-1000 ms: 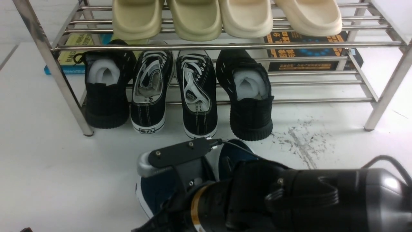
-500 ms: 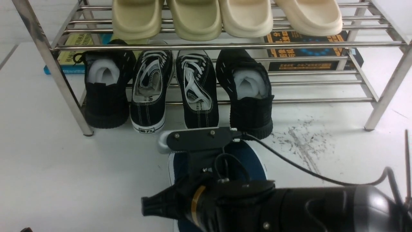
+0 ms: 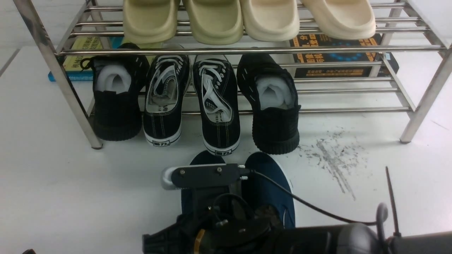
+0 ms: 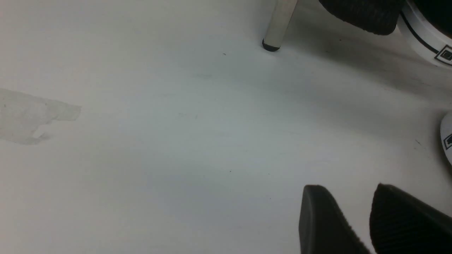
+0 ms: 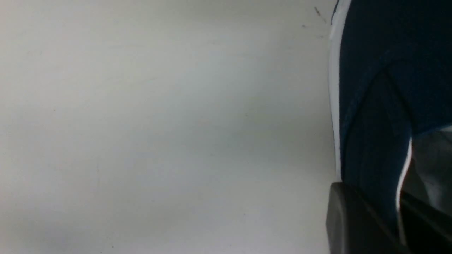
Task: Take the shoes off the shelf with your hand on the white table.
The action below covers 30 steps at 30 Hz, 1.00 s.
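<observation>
Two navy shoes lie side by side on the white table point(image 3: 53, 183), toes toward the shelf point(image 3: 226, 50). One toe point(image 3: 206, 159) shows past my right wrist; the other shoe point(image 3: 270, 187) lies to its right. My right arm point(image 3: 317, 240) covers their heels. In the right wrist view my right gripper point(image 5: 383, 208) is shut on a navy shoe's side wall point(image 5: 370, 106), one finger outside point(image 5: 349, 218) and one inside. My left gripper point(image 4: 353, 208) is open and empty, low over bare table near a shelf leg point(image 4: 279, 24).
The lower tier holds two black lace-up sneakers point(image 3: 164, 102) point(image 3: 217, 106) between two all-black shoes point(image 3: 116, 98) point(image 3: 273, 106). Beige slippers point(image 3: 247, 19) sit on the top tier. Books point(image 3: 339, 53) lie behind the shelf. Grey-black scuff marks point(image 3: 332, 155) lie right of the shoes.
My right gripper has twisted a little, turning the held navy shoe. It now lies beside the other navy shoe, and both toes show.
</observation>
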{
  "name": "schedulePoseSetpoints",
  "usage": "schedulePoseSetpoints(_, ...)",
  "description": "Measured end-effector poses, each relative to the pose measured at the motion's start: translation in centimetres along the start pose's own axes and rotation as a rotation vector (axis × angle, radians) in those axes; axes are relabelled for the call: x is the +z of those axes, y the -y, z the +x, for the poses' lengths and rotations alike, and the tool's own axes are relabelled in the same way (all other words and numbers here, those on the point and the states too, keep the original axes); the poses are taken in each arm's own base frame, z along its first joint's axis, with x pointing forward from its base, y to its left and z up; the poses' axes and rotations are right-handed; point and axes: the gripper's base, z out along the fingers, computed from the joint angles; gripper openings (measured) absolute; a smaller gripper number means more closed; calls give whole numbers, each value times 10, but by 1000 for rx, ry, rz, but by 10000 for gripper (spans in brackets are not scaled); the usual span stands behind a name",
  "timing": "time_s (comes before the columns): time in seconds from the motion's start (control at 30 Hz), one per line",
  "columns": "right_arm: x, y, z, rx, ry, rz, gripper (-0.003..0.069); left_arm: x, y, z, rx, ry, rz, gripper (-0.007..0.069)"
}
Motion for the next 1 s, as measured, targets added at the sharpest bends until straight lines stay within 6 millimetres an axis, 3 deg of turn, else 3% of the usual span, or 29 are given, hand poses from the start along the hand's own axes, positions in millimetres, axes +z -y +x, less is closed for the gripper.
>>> schedulePoseSetpoints(0.37,1,-4,-2,-32,20,-48,393,0,0,0,0,0,0,242)
schedulePoseSetpoints(0.53,-28,-17,-16,-127,45,-169,443,0,0,0,0,0,0,242)
schedulePoseSetpoints(0.57,-49,-23,-27,-198,84,-227,443,0,0,0,0,0,0,242)
schedulePoseSetpoints(0.6,-51,-23,-28,-195,88,-232,442,0,0,0,0,0,0,242)
schedulePoseSetpoints(0.67,-89,-26,-48,-295,173,-288,425,0,0,0,0,0,0,242)
schedulePoseSetpoints(0.8,-146,-17,-74,-439,308,-279,363,0,0,0,0,0,0,242)
schedulePoseSetpoints(0.87,-186,2,-89,-542,381,-184,284,0,0,0,0,0,0,242)
schedulePoseSetpoints(0.9,-186,3,-89,-552,377,-169,284,0,0,0,0,0,0,242)
schedulePoseSetpoints(1.0,-225,37,-97,-614,346,18,161,0,0,0,0,0,0,242)
